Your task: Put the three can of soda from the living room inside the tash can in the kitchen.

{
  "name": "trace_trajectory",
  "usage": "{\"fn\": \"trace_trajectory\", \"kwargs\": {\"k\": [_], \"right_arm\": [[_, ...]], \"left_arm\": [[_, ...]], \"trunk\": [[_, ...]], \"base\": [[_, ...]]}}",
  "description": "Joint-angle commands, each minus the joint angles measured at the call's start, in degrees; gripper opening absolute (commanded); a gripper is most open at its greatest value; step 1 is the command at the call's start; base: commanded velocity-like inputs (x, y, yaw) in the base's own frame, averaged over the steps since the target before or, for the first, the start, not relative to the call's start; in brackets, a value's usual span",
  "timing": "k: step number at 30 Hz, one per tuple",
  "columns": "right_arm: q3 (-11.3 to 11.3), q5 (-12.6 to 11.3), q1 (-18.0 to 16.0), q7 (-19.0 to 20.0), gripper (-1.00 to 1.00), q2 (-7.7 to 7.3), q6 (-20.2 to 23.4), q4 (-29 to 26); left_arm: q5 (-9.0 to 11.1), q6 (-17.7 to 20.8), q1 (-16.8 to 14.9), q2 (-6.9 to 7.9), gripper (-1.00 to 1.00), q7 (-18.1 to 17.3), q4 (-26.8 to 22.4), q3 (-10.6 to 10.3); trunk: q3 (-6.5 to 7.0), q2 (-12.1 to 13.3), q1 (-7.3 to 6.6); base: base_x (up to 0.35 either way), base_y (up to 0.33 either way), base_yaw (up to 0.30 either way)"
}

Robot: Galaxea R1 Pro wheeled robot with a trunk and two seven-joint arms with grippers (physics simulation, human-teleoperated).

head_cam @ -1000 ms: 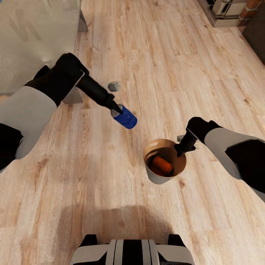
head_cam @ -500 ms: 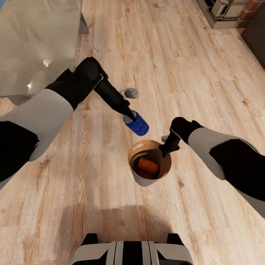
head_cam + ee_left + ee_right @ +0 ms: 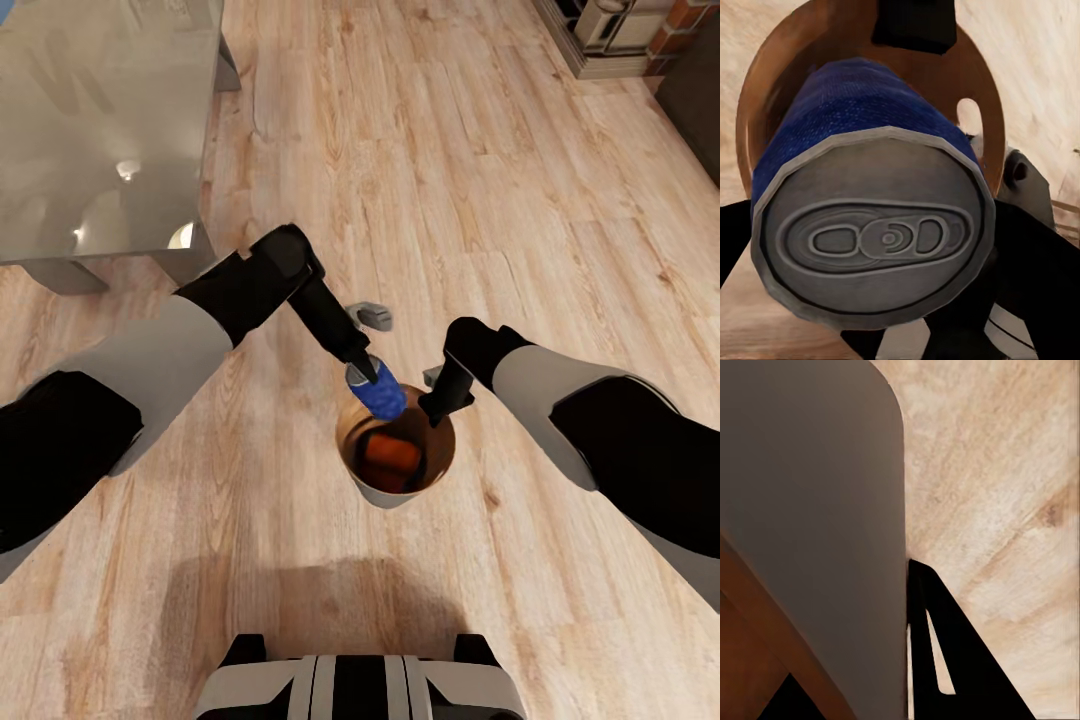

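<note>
Comparing this moment with the pictures from a second ago, I find that both my arms have drawn inward: my left gripper (image 3: 366, 378) has carried the blue soda can (image 3: 377, 391) from well out to the side across to the bin's mouth, and the trash can (image 3: 372, 487) has come in nearer the middle of my view.

Nearest me is my own base (image 3: 360, 685), low in the head view. Beyond it the trash can hangs off the wooden floor (image 3: 450, 180), held at its far rim by my right gripper (image 3: 433, 410). In the right wrist view one dark finger (image 3: 937, 660) lies flat against the pale outer wall; I judge its partner is inside, clamping the rim between them. An orange soda can (image 3: 388, 455) already lies in the brown interior.

My left gripper grips the blue soda can, tilted, its lower end just over the far rim. The left wrist view shows the silvery top end large, with the bin's opening behind it; the fingers are closed tight on the can's sides.

I judge one can is deposited, the second ready for release, the third unaccounted for here. Farther off stands the glass-topped coffee table (image 3: 100, 130).
</note>
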Motion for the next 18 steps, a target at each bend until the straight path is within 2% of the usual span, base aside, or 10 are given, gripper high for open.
{"fn": "trace_trajectory", "kwargs": {"k": [1,3,5,12,18], "right_arm": [[-1.64,-1.78,-0.03,0.38,-1.0,0.14,0.78,0.02],[-1.64,-1.78,-0.08,0.38,-1.0,0.21,0.78,0.04],[-1.64,-1.78,-0.18,0.38,-1.0,0.39,0.78,0.06],[-1.64,-1.78,-1.69,0.37,-1.0,1.25,0.78,0.13],[-1.7,-1.78,-2.51,0.37,-1.0,2.04,0.78,0.15]], "left_arm": [[-1.01,0.0,0.94,-0.18,-1.0,-0.02,-0.18,-0.03],[-1.71,0.0,1.79,-0.38,-1.0,-0.02,-0.57,-0.06],[-2.63,0.0,3.96,-1.01,-1.0,-0.02,-1.3,-0.1],[-3.12,0.0,6.95,-1.36,-1.0,-0.02,-3.25,-0.12],[-3.05,0.0,10.34,-1.62,-1.0,3.25,-5.32,-0.12]], "trunk": [[0.01,0.0,-0.01],[0.01,0.0,-0.01],[0.01,0.0,-0.01],[0.01,0.0,-0.01],[0.01,0.0,-0.01]], "base": [[0.0,0.0,0.0],[0.0,0.0,0.0],[0.0,0.0,0.0],[0.0,0.0,0.0],[0.0,0.0,0.0]]}}
